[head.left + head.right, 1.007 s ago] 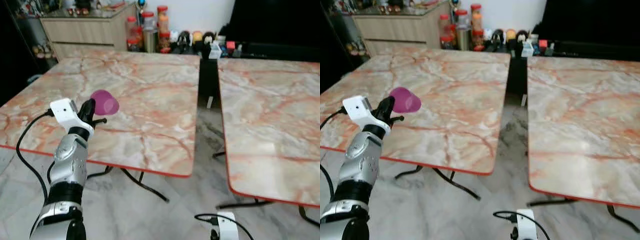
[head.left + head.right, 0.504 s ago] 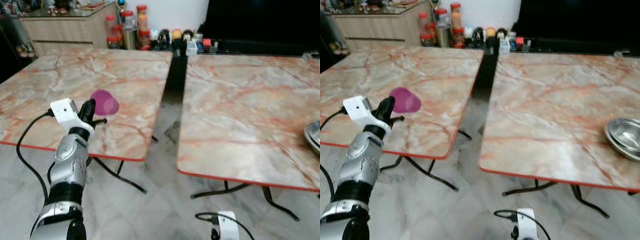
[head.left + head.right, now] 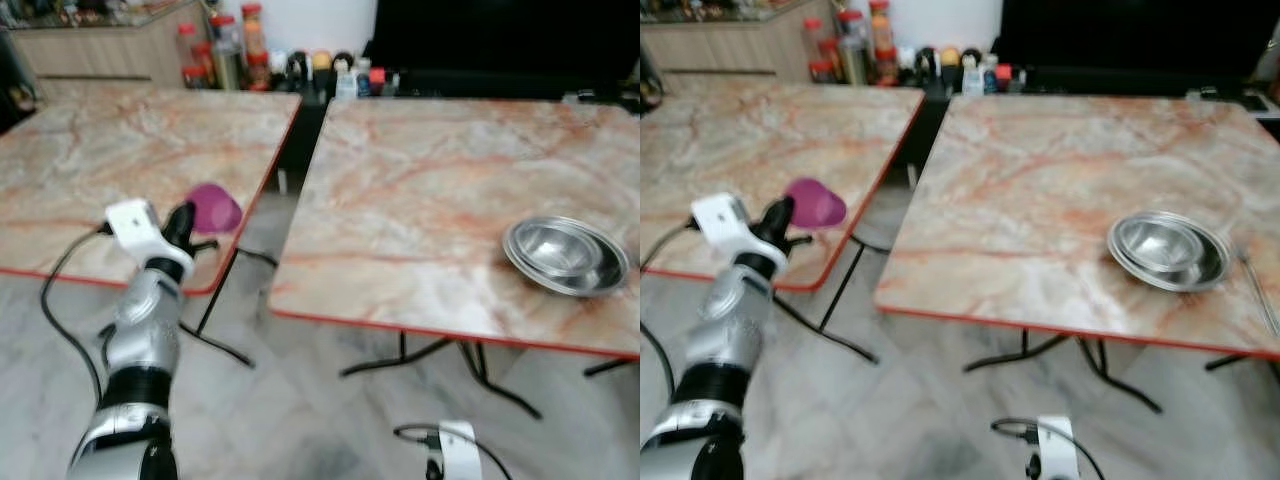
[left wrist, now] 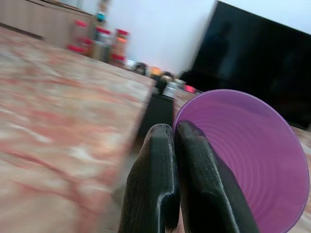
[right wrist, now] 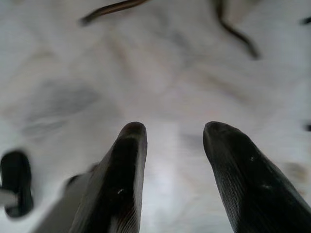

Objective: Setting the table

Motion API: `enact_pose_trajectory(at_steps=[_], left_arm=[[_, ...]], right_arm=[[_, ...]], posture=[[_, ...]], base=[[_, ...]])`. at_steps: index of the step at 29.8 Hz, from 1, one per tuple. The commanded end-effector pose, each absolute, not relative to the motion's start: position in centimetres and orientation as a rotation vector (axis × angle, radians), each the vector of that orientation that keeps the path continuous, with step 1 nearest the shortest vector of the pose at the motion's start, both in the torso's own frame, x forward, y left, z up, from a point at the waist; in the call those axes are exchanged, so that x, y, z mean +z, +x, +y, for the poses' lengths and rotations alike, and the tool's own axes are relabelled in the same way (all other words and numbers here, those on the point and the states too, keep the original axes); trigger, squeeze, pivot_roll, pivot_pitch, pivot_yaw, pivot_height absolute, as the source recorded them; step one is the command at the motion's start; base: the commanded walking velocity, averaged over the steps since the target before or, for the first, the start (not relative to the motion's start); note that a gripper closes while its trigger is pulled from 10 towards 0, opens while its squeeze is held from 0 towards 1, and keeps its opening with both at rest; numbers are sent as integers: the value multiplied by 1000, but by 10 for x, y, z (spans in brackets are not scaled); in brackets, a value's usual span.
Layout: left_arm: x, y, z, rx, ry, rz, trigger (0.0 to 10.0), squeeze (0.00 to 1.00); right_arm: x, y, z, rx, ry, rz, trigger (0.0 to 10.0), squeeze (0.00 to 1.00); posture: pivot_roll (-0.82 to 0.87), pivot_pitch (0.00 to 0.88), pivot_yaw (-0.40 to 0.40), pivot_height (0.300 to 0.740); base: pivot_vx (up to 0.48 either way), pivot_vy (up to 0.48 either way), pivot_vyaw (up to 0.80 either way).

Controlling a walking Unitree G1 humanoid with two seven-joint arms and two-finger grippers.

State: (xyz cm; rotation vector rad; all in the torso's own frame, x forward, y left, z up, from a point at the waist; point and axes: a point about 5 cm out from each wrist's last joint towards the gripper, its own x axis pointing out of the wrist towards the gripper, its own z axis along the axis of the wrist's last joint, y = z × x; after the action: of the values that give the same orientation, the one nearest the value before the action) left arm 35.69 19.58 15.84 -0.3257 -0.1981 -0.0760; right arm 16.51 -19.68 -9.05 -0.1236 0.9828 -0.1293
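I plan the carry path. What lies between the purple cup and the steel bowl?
In the left eye view, between the purple cup and the steel bowl lie the floor gap and bare marble tabletop.

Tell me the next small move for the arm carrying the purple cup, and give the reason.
Probably carry it rightward toward the right-hand table. The left gripper is shut on the purple cup's rim, holding it in the air over the near edge of the left-hand table, while the steel bowls sit on the right-hand one, where the setting appears to be.
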Motion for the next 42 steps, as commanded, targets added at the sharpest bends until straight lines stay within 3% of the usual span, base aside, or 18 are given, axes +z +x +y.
enact_pose_trajectory(at_steps=[1, 15, 31, 42], left_arm=[[167, 357, 206, -56, -312, -232, 10000, 0], [167, 357, 205, -65, -305, -230, 10000, 0], [165, 357, 197, -121, -331, -207, 10000, 0], [166, 357, 198, -124, -337, -207, 10000, 0]], right_arm=[[-90, 168, -191, -119, -109, 977, 10000, 0], [-90, 169, -191, -119, -111, 978, 10000, 0], [-90, 169, -191, -119, -115, 977, 10000, 0], [-90, 169, -190, -122, -95, 982, 10000, 0]], posture=[[25, 0, 11, 740], [25, 0, 7, 740], [24, 0, 7, 740], [24, 0, 8, 740]], base=[[0, -368, 0], [0, -347, 0], [0, 0, 0], [311, 0, -41]])
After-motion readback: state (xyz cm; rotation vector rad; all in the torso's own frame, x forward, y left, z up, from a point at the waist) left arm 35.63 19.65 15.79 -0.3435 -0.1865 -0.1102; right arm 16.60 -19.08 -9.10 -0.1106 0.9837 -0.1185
